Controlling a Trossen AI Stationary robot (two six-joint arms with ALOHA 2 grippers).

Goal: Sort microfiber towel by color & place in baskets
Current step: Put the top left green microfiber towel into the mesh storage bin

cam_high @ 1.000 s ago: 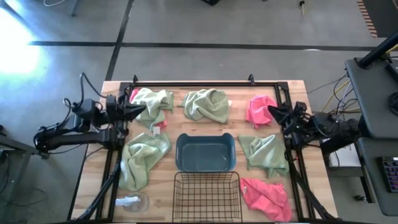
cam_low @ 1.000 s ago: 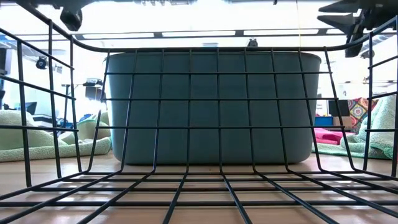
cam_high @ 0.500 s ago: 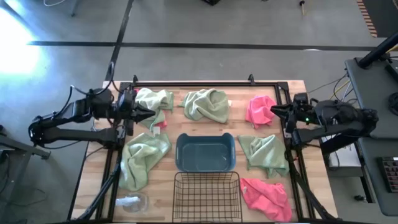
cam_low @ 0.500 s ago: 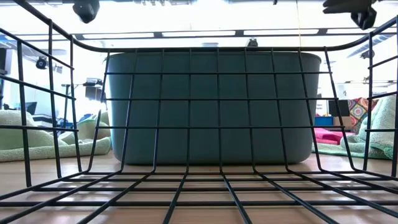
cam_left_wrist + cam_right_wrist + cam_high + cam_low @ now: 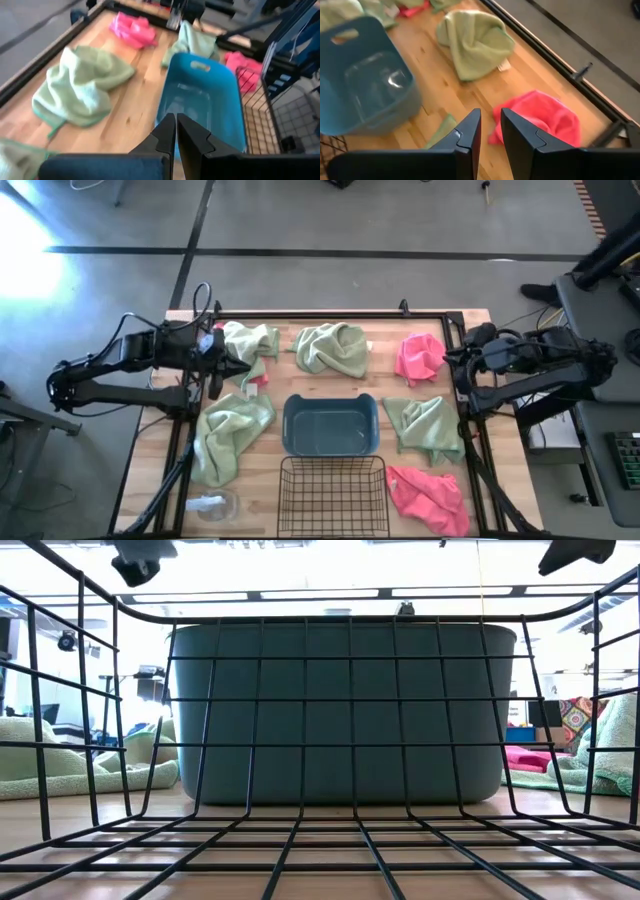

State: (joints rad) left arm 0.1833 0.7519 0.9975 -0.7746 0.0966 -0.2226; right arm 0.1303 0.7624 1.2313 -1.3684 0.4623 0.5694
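Note:
Several sage green and pink towels lie crumpled flat on the table. Green ones are at far left (image 5: 247, 340), far middle (image 5: 333, 348), left (image 5: 230, 435) and right (image 5: 425, 425). Pink ones are at far right (image 5: 420, 355) and near right (image 5: 428, 492). The blue-grey bin (image 5: 330, 425) stands mid-table, with the black wire basket (image 5: 332, 495) at its near side. My left gripper (image 5: 240, 367) hovers shut beside the far-left green towel. My right gripper (image 5: 448, 360) hovers beside the far-right pink towel (image 5: 540, 120), fingers slightly open. Neither touches anything.
A small clear-and-white object (image 5: 213, 505) lies at the near left corner. A black frame rail (image 5: 330, 313) runs along the far edge and down both sides. Bare wood shows between the bin and the far towels.
The left gripper has come down a little, while the right gripper has stayed at about the same height. The left gripper has moved a little toward the table's middle. The towels, bin and basket have stayed put.

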